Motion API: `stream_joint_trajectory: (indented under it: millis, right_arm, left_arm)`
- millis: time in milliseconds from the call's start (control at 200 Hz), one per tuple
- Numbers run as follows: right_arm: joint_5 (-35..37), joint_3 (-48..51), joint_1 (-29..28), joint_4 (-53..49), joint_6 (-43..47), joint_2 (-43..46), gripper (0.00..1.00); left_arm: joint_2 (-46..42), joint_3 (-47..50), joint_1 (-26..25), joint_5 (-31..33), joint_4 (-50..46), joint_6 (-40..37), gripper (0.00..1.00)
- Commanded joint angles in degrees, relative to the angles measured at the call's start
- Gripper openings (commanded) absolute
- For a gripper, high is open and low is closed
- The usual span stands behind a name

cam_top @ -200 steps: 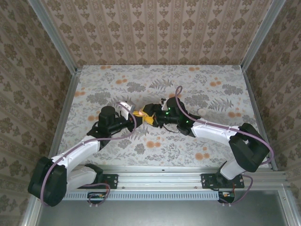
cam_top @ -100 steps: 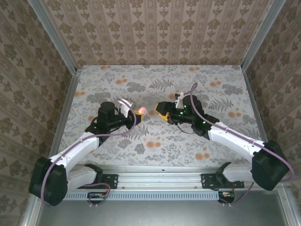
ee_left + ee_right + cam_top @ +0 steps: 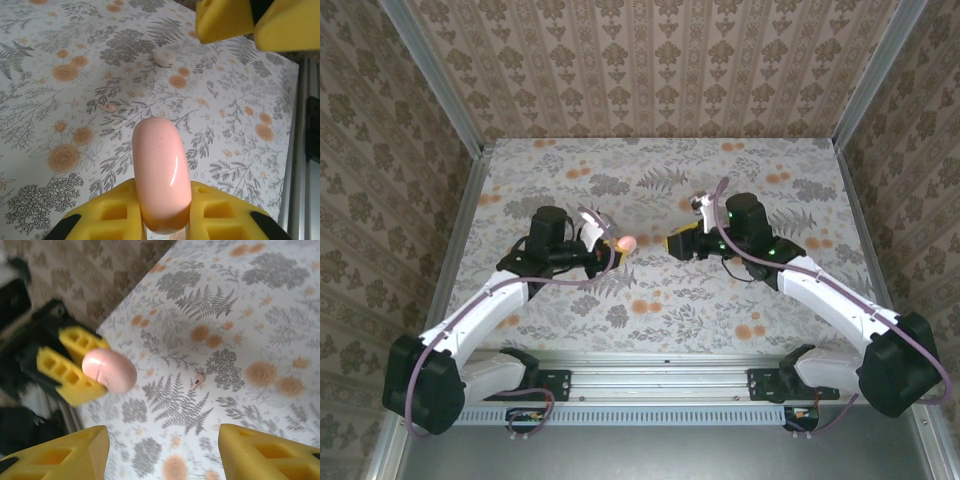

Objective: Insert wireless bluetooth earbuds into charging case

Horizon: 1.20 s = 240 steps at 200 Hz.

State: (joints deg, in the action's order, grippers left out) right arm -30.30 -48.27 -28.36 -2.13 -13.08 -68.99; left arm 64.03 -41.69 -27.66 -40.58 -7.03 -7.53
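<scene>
My left gripper (image 3: 164, 212) pinches the smooth, round salmon-pink charging case (image 3: 160, 160) above the middle of the flowery surface (image 3: 240, 165). My right gripper (image 3: 160, 450) is partly open and holds nothing. A tiny whitish earbud (image 3: 164, 56) lies loose on the surface. A bad grab could flick it away.

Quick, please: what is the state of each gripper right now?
Left gripper: closed on the pink case.
Right gripper: open, holding nothing.

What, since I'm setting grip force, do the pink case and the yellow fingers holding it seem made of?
The charging case looks like hard glossy plastic: smooth, with a sharp bright highlight streak. The fingers clamping it look matte, with moulded square pockets; soft rubber, foam or printed plastic, the look leaves it open.
</scene>
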Motion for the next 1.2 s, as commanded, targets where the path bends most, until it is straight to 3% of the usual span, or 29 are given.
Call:
stream_joint_trajectory:
  millis: [0, 80, 165, 445, 970, 1195]
  right_arm:
    - [-6.4, -1.9, 0.1, -5.1, 27.9, 2.1, 0.56]
    - [-10.0, -4.0, 0.1, -11.1, 41.5, 1.7, 0.54]
    - [-11.9, -7.7, 0.0, -17.5, 50.0, -0.4, 0.53]
    - [-13.4, -18.8, -2.7, -29.7, 63.5, -9.3, 0.52]
    - [-16.1, -28.9, -8.3, -36.2, 68.4, -22.0, 0.52]
    - [-17.8, -30.1, -8.6, -37.6, 69.0, -23.7, 0.45]
  left_arm:
    - [-0.2, -3.4, 0.2, -4.8, -7.4, -7.9, 0.18]
    - [-0.1, -4.3, 0.2, -6.9, -8.8, -10.0, 0.18]
    - [-0.1, -4.6, -0.1, -8.3, -10.4, -12.4, 0.18]
    - [-0.5, -5.3, -1.7, -8.7, -14.4, -17.9, 0.17]
    - [-1.1, -5.7, -3.0, -9.5, -14.6, -18.7, 0.16]
    - [-1.9, -5.3, -3.3, -9.8, -14.1, -18.1, 0.16]
